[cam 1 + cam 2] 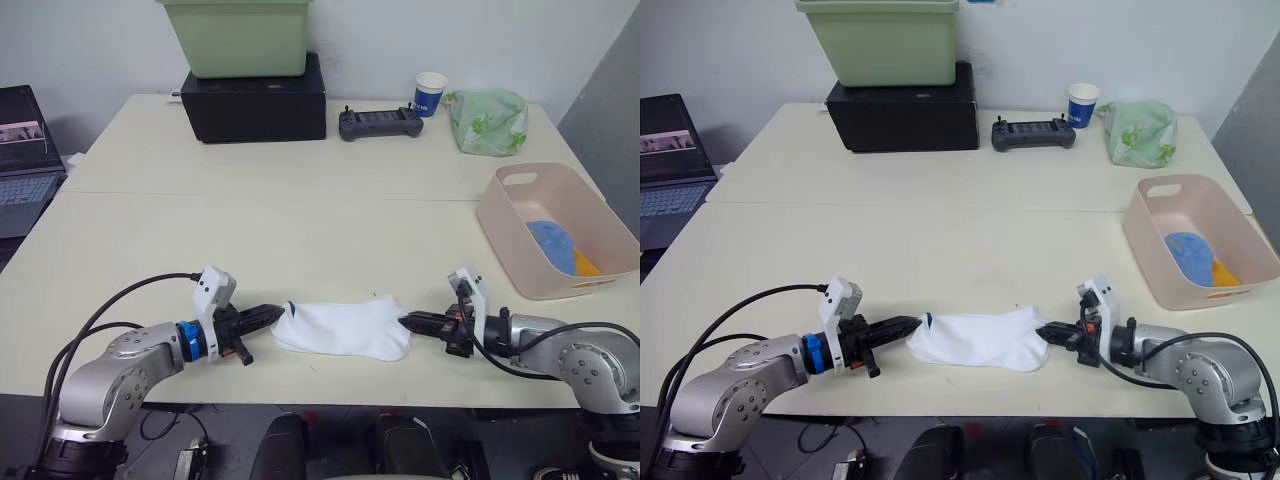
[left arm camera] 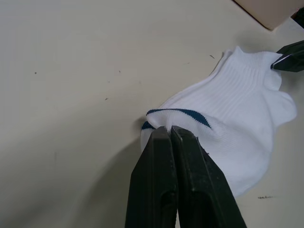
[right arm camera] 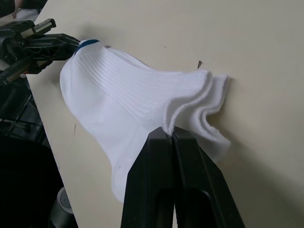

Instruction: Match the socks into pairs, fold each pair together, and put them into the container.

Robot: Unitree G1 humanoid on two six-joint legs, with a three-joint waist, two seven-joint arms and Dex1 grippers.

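A white pair of socks (image 1: 345,328) with a dark blue toe mark lies stacked near the table's front edge. My left gripper (image 1: 283,312) is shut on its toe end, as the left wrist view shows at the fingers (image 2: 164,156). My right gripper (image 1: 403,322) is shut on the cuff end, seen close at the layered cuffs (image 3: 190,102). The pale pink container (image 1: 520,215) stands at the right and holds a light blue pair (image 1: 551,245) and an orange pair (image 1: 586,264).
At the back stand a black box (image 1: 255,100) with a light green bin (image 1: 238,35) on it, a controller (image 1: 378,123), a blue paper cup (image 1: 430,94) and a pale green plastic bag (image 1: 487,122). A laptop (image 1: 25,170) sits off the table's left.
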